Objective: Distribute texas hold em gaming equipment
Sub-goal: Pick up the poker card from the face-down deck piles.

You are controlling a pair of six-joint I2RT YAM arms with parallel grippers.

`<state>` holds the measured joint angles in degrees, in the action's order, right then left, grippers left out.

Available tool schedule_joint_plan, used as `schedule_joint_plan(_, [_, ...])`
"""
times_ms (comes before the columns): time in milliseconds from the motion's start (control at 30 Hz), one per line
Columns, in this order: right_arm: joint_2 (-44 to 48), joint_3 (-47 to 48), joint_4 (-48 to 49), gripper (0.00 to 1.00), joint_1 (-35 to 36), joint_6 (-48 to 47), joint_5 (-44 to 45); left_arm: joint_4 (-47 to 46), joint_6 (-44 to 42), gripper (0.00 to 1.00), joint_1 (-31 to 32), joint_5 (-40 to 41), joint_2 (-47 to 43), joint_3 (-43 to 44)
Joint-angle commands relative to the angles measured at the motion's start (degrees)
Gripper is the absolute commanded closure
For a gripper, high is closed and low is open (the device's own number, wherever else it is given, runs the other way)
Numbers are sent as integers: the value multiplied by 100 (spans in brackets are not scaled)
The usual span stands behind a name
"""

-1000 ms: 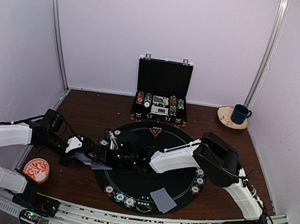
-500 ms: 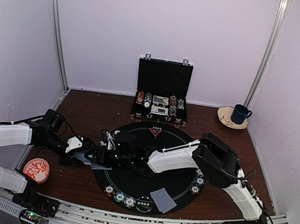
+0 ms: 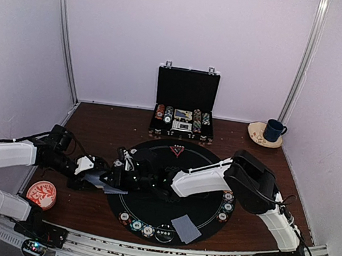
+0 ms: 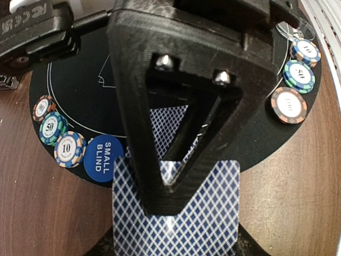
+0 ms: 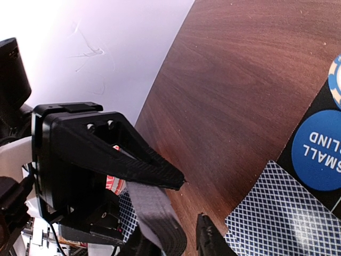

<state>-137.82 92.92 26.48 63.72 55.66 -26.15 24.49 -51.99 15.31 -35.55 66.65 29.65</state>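
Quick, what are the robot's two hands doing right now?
Left gripper: holding the playing cards.
Right gripper: at those cards, but I cannot tell if it is open or shut.

The worktop [image 3: 104, 129] was dark brown wood. A round black mat [image 3: 194, 203] lay flat on it, roughly centred and close to the front edge. Behind the mat, at the back of the worktop, an open black briefcase [image 3: 187, 89] stood with its lid upright. Left of the mat, well apart from it and near the front corner, sat a red-and-white dish [image 3: 41, 193]. Behind and right of the mat, in the far corner, lay a tan saucer [image 3: 253, 132].
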Motion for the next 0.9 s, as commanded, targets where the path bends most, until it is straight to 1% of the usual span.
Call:
schedule_joint_plan(0, [162,-200,-363,75,-175,-54,330,-44,-45,89,-27,-244,14,12])
schedule_joint_plan(100, [238,-221,-365,81,-174,-108,353,-49,-40,89,-21,-246,34,20])
schedule_joint_plan(167, [267,-222,-366,88,-175,-129,317,-47,-46,89,-20,-247,30,13])
schedule_joint_plan(333, [436,-336,-398,96,-169,-202,339,-45,-48,89,-23,-239,44,14])
schedule_joint_plan(500, [709,-554,-368,100,-179,-251,355,-49,-49,89,-26,-233,66,15])
schedule_joint_plan(633, [906,-714,-409,100,-200,-300,425,-46,-48,89,-25,-233,49,22])
schedule_joint_plan(667, [917,-720,-416,98,-200,-300,430,-45,-52,89,-20,-235,43,19])
schedule_joint_plan(700, [904,-711,-423,91,-198,-302,416,-44,-56,89,-22,-240,55,23])
schedule_joint_plan(733, [867,-656,-443,78,-199,-301,386,-49,-49,89,-20,-241,58,15])
schedule_joint_plan(767, [816,-608,-457,72,-198,-295,352,-43,-49,89,-19,-235,57,20])
schedule_joint_plan(800, [757,-564,-459,69,-194,-281,328,-49,-51,89,-20,-240,58,15])
schedule_joint_plan(867, [613,-475,-468,68,-181,-250,286,-48,-41,89,-20,-240,51,24])
